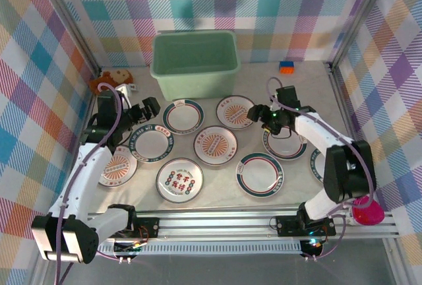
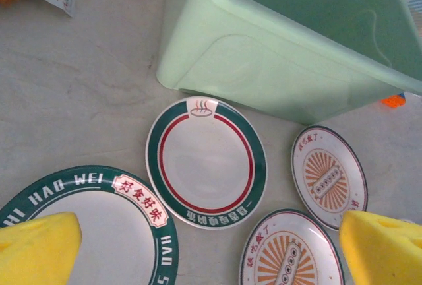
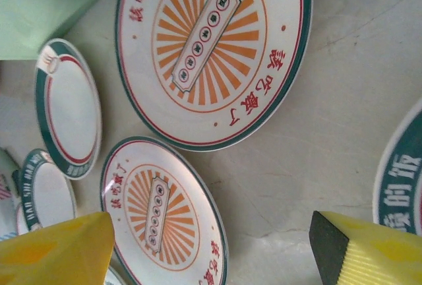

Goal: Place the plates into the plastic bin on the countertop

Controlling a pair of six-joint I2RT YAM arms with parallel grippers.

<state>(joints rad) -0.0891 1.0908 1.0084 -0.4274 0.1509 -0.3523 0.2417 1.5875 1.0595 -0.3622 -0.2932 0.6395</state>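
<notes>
Plates point(image 1: 179, 179) everywhere, nine by my count from overhead, all lying flat on the countertop point(image 1: 300, 94). Not one is in the plastic bin point(image 1: 194, 82), which sits at the back with its mint hollow bare, so the whole job looks to be ahead.

Far left, one plate lies half under the left arm. Just past it the left gripper point(image 1: 150, 107) hovers with its fingers point(image 2: 36, 252) spread wide, holding nothing. Its wrist camera reads what overhead blurs: "HAO WEI" lettering on the green-banded plate point(image 2: 99, 232) below, and a red-ringed plate point(image 2: 206, 163) just short of the bin wall.

In the centre are two orange sunburst plates. The right gripper point(image 1: 258, 111) is low beside the upper sunburst plate point(image 3: 211, 47). Its pads point(image 3: 53, 252) stand apart with counter and a plate's edge between them, nothing pinched. Overhead adds a far-right plate tucked partly under the right arm.
</notes>
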